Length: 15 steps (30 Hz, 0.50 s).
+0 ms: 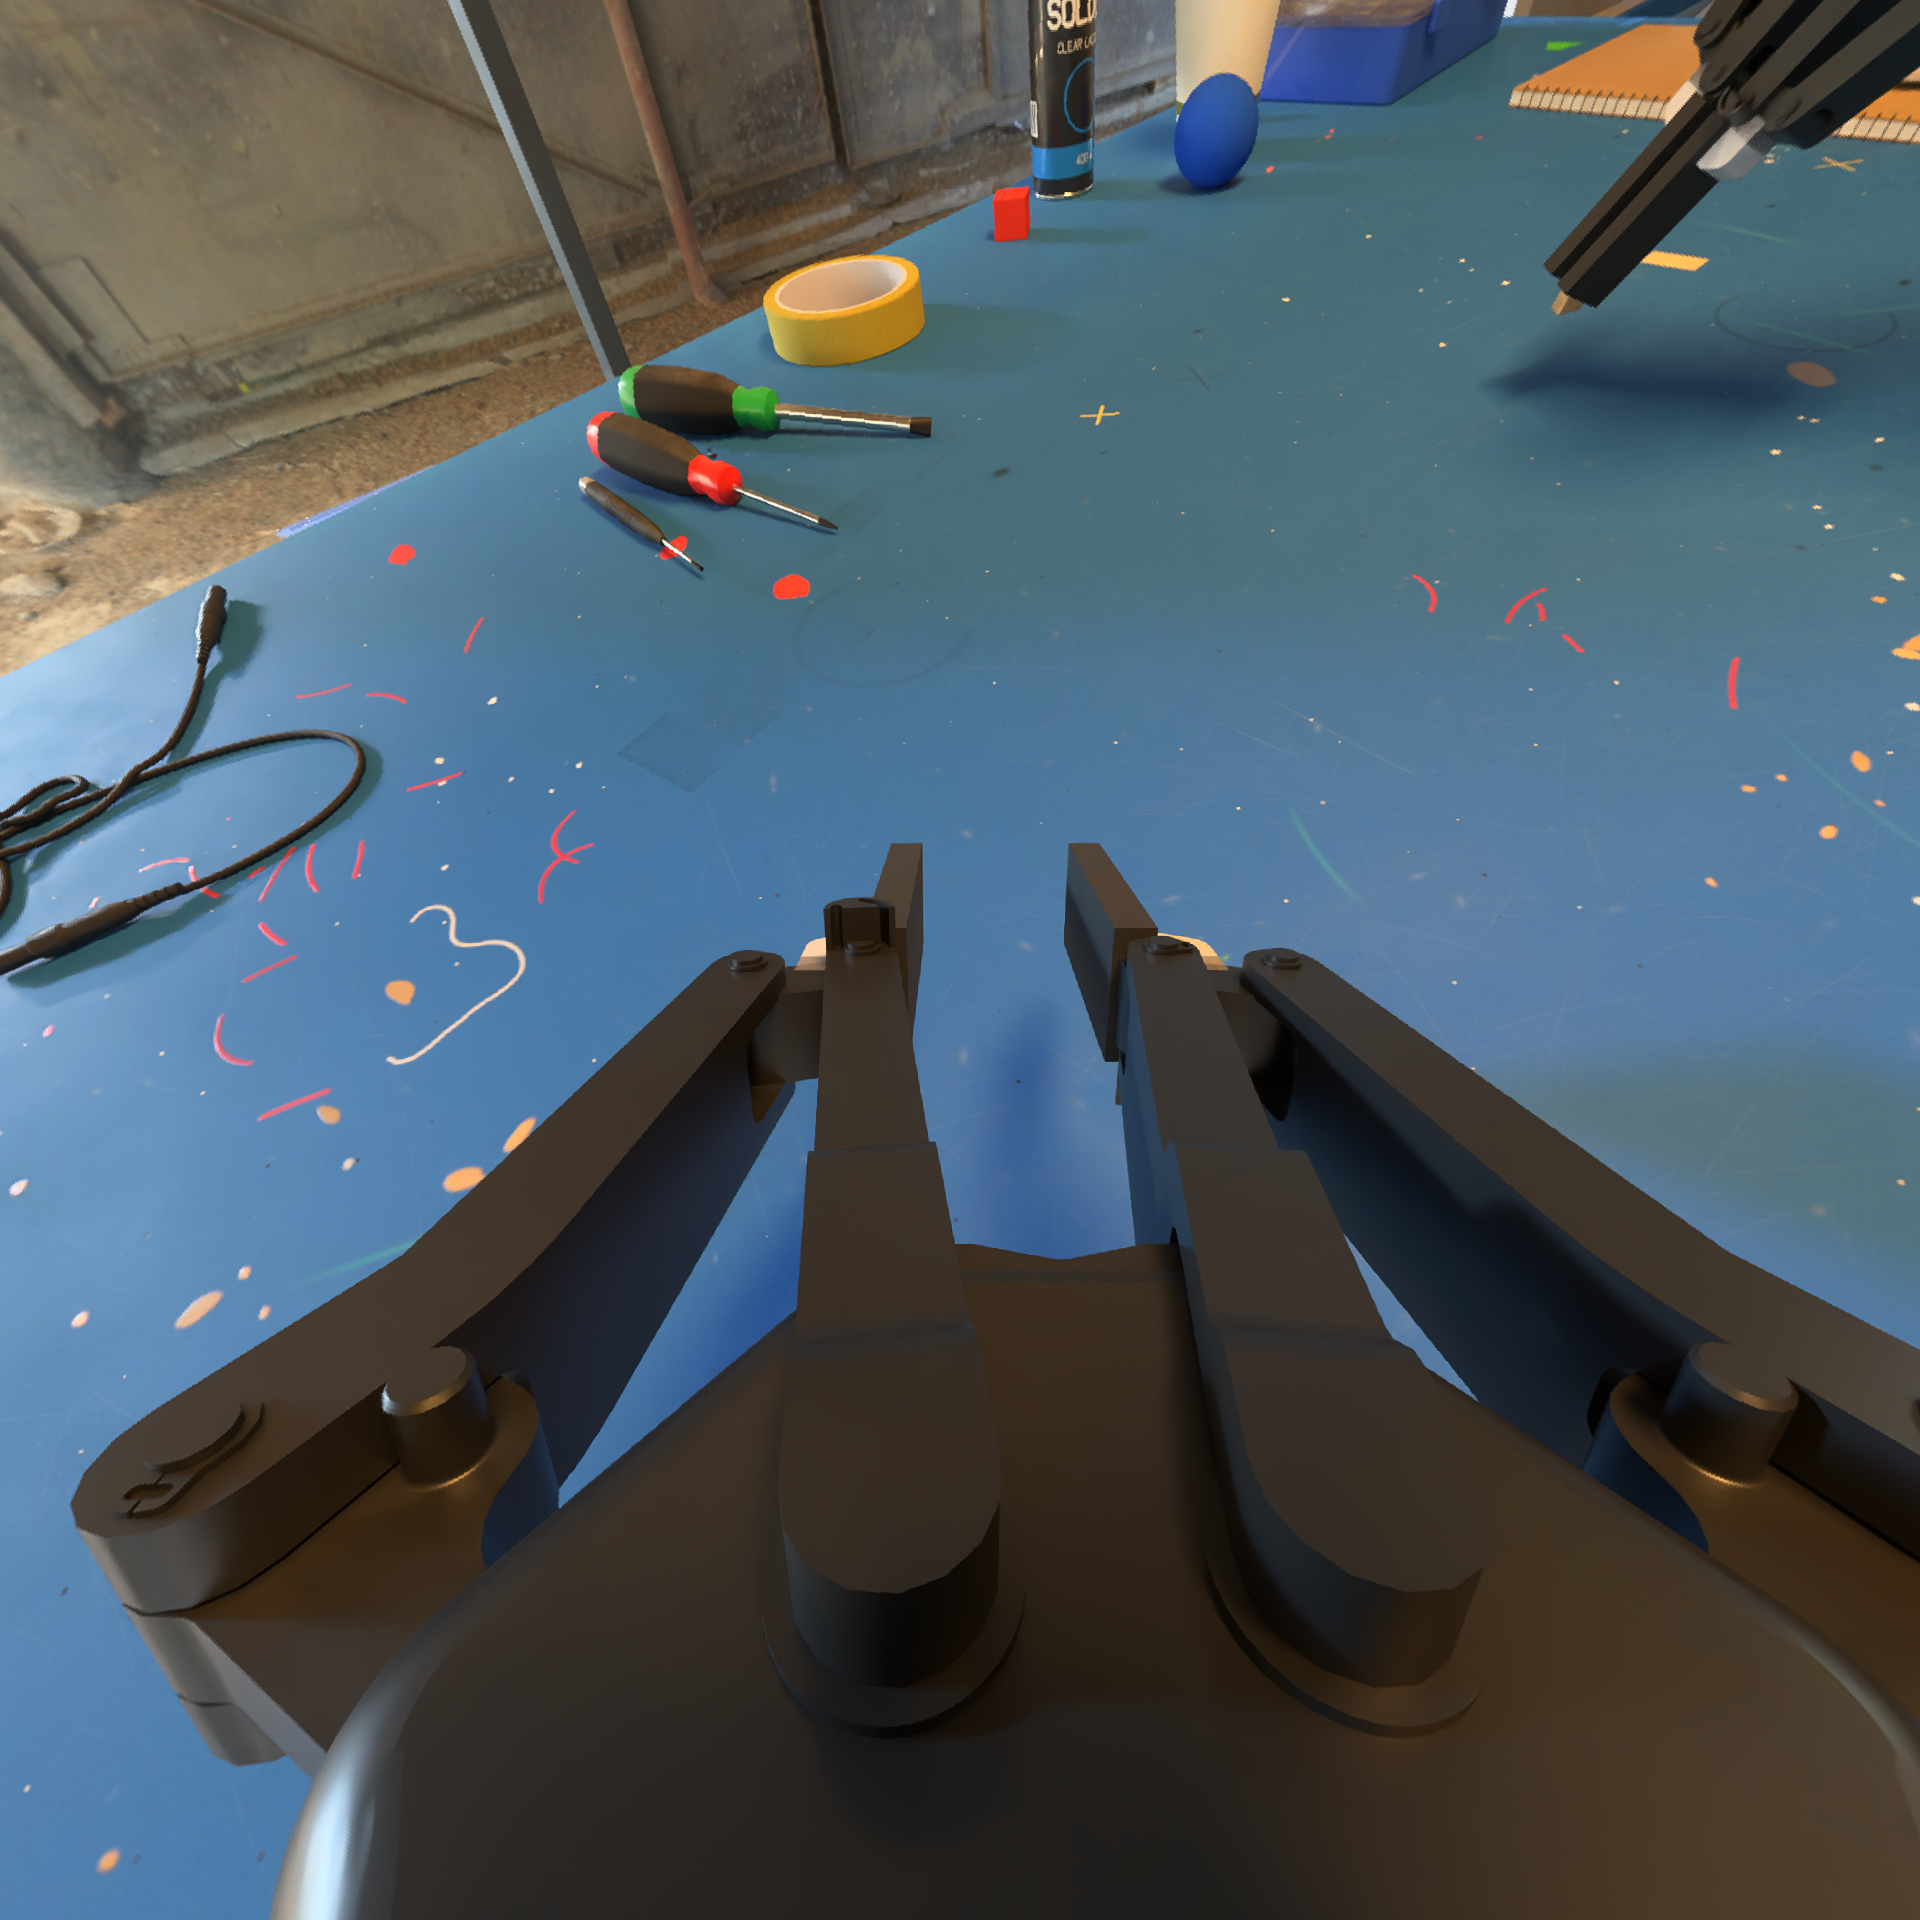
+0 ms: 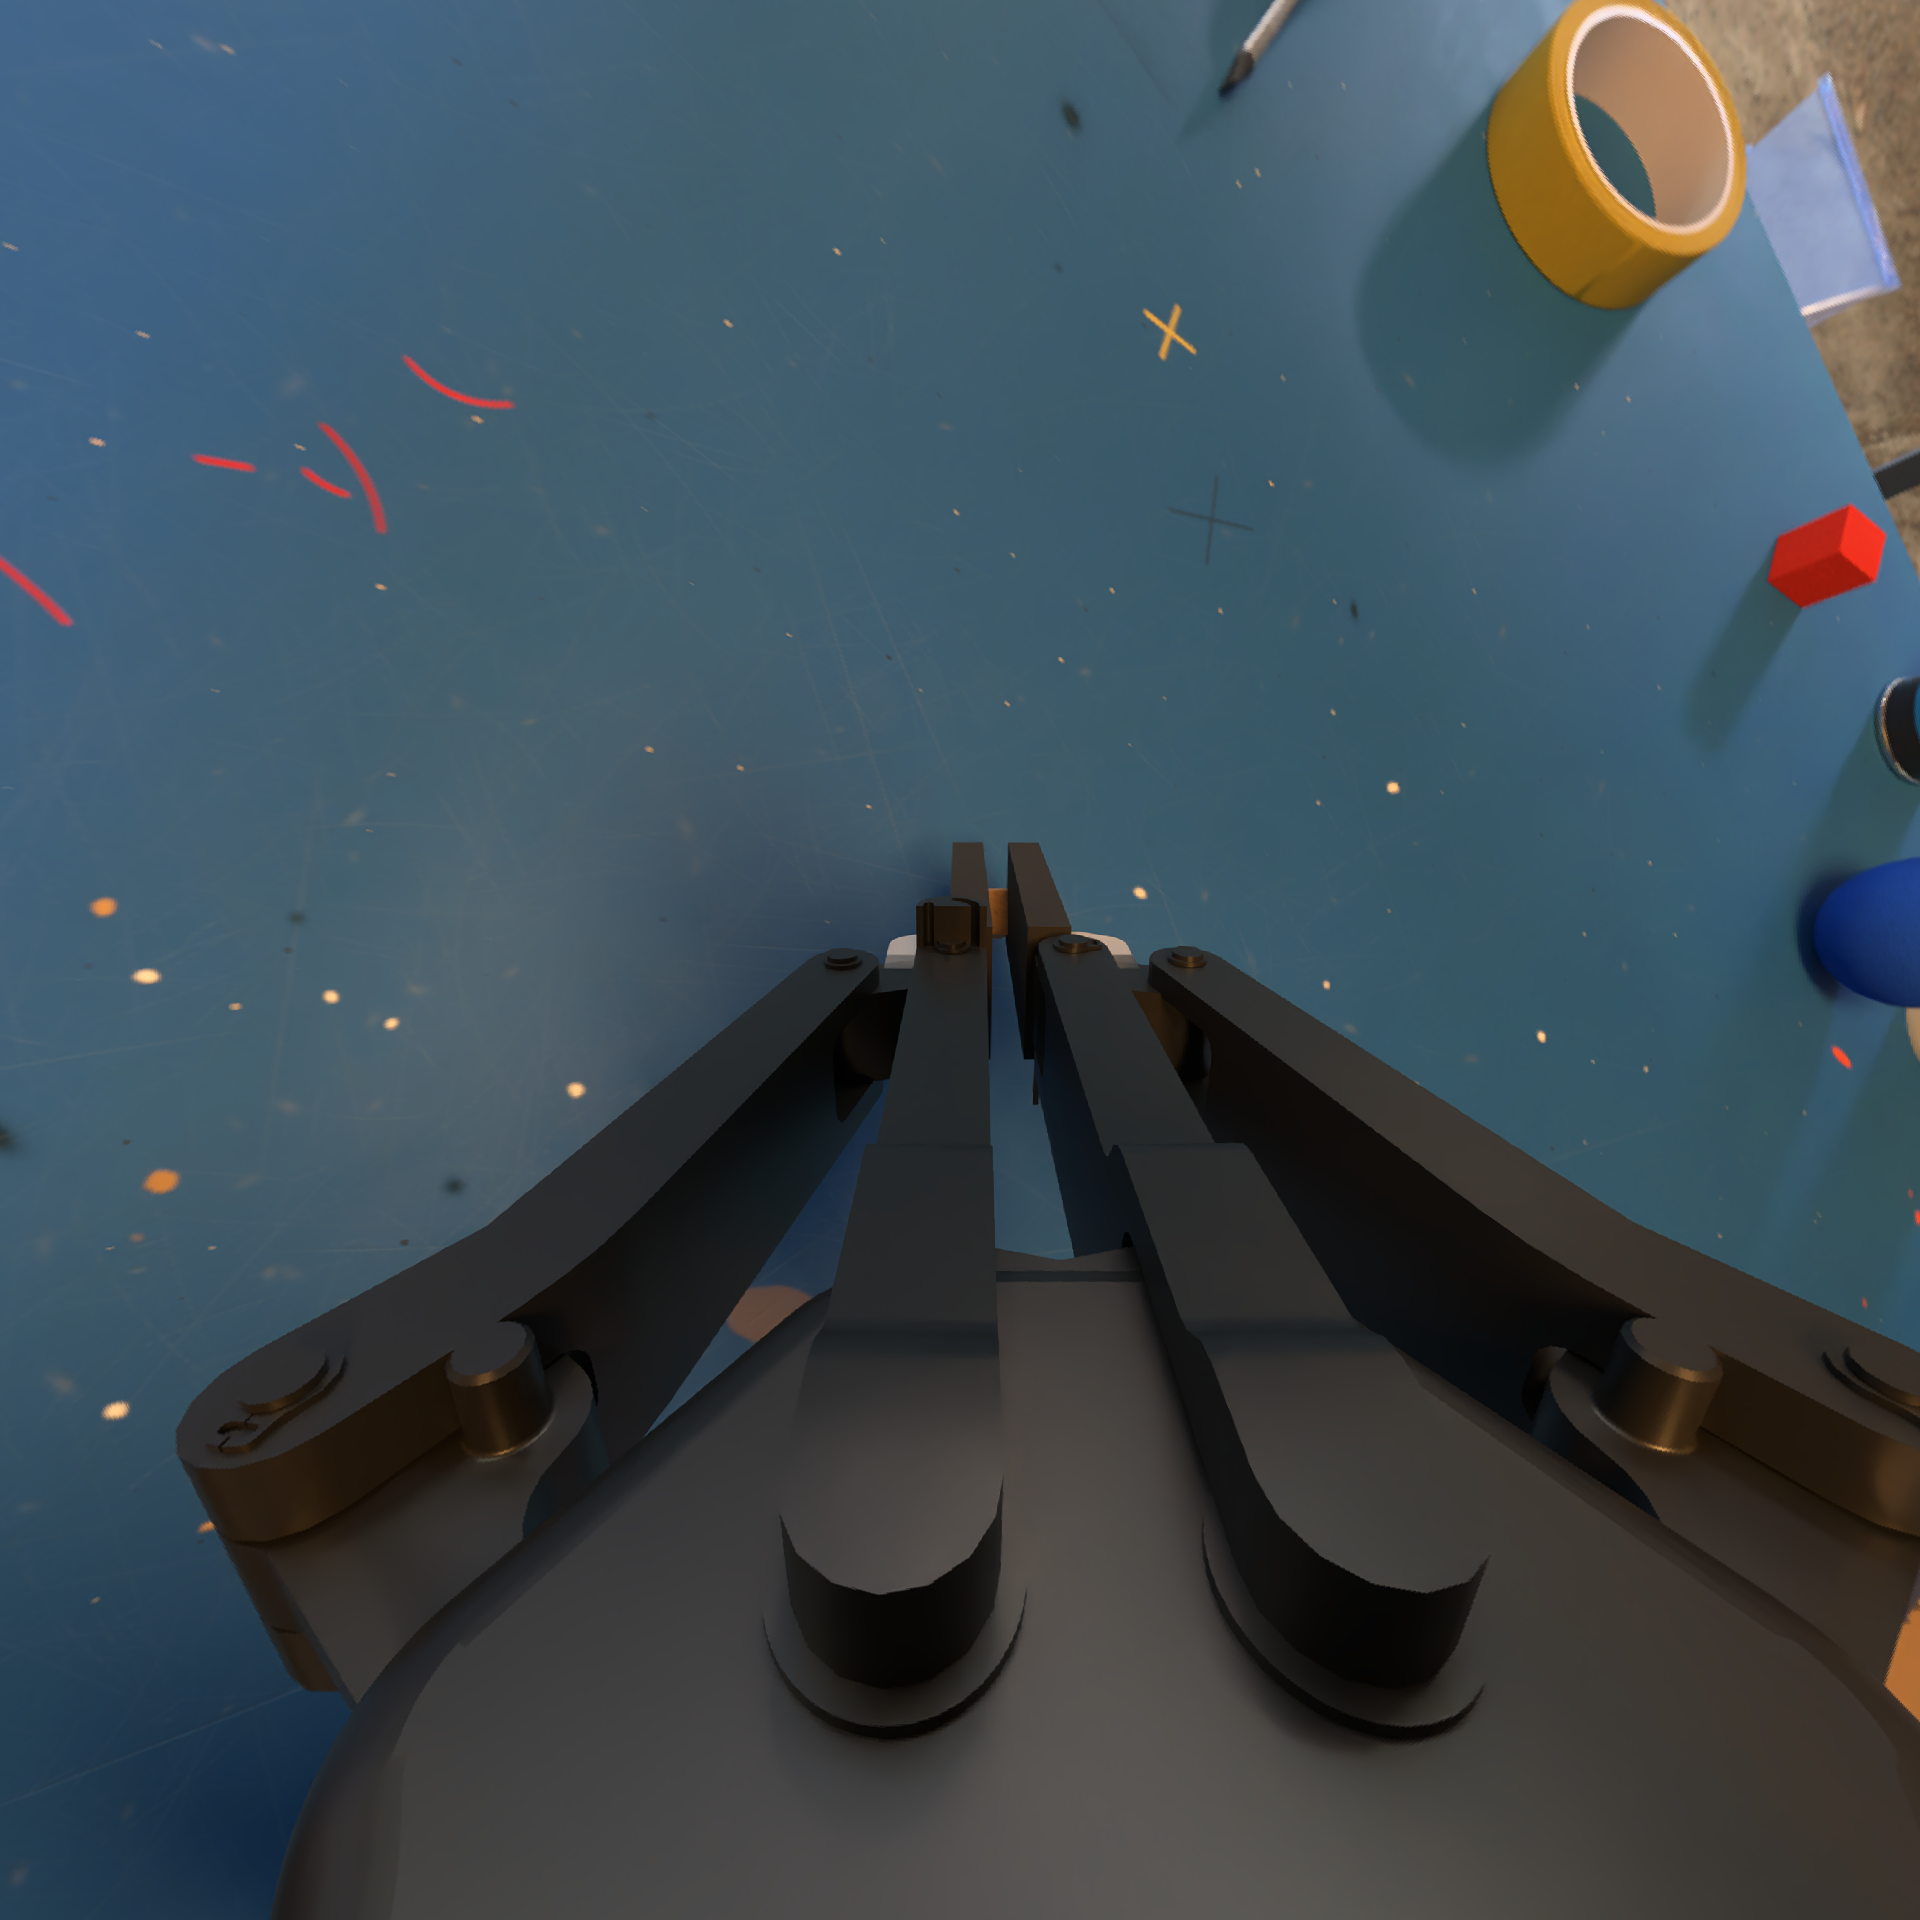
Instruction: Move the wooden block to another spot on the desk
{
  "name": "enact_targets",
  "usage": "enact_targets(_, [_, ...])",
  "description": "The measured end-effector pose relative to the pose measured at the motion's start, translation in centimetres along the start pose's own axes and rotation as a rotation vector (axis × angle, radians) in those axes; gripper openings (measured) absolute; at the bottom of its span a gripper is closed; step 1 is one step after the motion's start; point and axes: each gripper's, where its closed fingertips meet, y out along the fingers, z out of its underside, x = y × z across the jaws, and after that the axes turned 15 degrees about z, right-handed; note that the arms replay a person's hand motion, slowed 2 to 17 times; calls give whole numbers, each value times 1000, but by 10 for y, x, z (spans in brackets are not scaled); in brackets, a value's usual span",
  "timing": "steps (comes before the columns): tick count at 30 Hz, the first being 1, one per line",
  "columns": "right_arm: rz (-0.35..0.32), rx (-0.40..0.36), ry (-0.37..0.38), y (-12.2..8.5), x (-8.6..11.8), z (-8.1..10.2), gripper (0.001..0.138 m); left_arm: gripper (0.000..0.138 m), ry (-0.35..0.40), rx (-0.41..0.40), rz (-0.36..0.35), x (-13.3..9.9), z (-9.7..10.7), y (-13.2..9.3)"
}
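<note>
On my left wrist feed, a black cable (image 1: 177,800) lies coiled at the far left of the blue surface (image 1: 1195,644). Moving right, I see three screwdrivers: a thin dark one (image 1: 636,520), a red-capped one (image 1: 686,468) and a green-capped one (image 1: 748,403), then a roll of yellow tape (image 1: 844,309). Farther back stand a small red cube (image 1: 1010,213), a dark spray can (image 1: 1062,99) and a blue egg-shaped object (image 1: 1214,130). My left gripper (image 1: 994,868) hovers over bare surface, its fingers parted with nothing between them. At the top right my right gripper (image 1: 1574,286) hangs above the surface, a tan tip poking out at its end.

On my right wrist feed, the right gripper (image 2: 995,868) has its fingers drawn nearly together, pinching the wooden block (image 2: 997,911), which shows as a thin tan sliver between them, lifted clear of the surface (image 2: 623,675). To the right sit the tape (image 2: 1605,156) and the red cube (image 2: 1827,568).
</note>
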Motion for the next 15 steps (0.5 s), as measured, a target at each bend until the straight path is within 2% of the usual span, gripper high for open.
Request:
enact_targets(4, [18,34,12,10,-7,9,6,34,12,8,2,6,0,2])
enact_targets(15, [-51,94,40,28,7,21,7,32,18,47,26,21,5,14])
